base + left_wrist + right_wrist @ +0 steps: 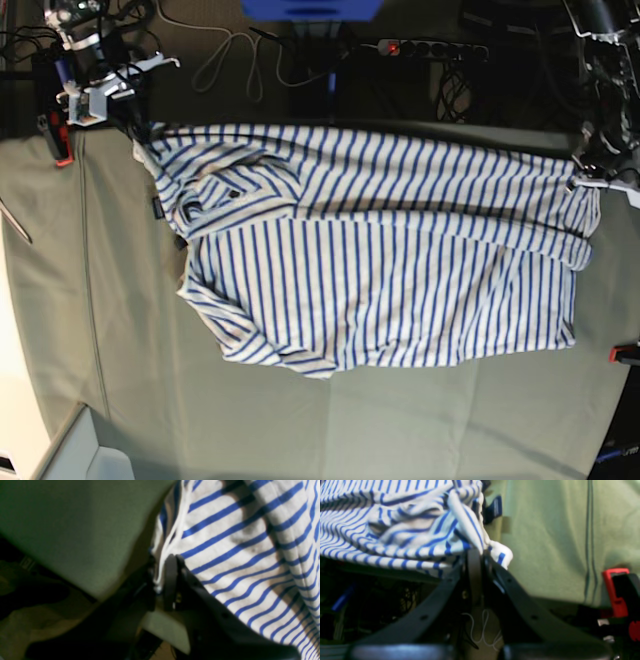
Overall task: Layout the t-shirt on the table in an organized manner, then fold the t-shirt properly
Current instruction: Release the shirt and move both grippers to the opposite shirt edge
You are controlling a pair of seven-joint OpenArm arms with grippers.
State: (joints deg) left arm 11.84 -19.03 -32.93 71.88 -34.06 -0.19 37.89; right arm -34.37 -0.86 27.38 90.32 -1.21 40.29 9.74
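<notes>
1. Striped t-shirt (380, 270) lies stretched across the far side of the table (130, 350), w/ the end at the base view's left bunched.
2. Left gripper (163, 580) pinches one shirt edge; right gripper (480, 555) is clamped on a bunched corner.
3. Step: layout, not folding yet.
4. Next move probably is opening both grippers to let go of the shirt.

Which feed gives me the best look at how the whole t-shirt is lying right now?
The base view: it shows the whole t-shirt stretched across the table, one end bunched. The left wrist view shows only striped cloth at the left gripper; the right wrist view shows only a bunched corner in the right gripper.
</notes>
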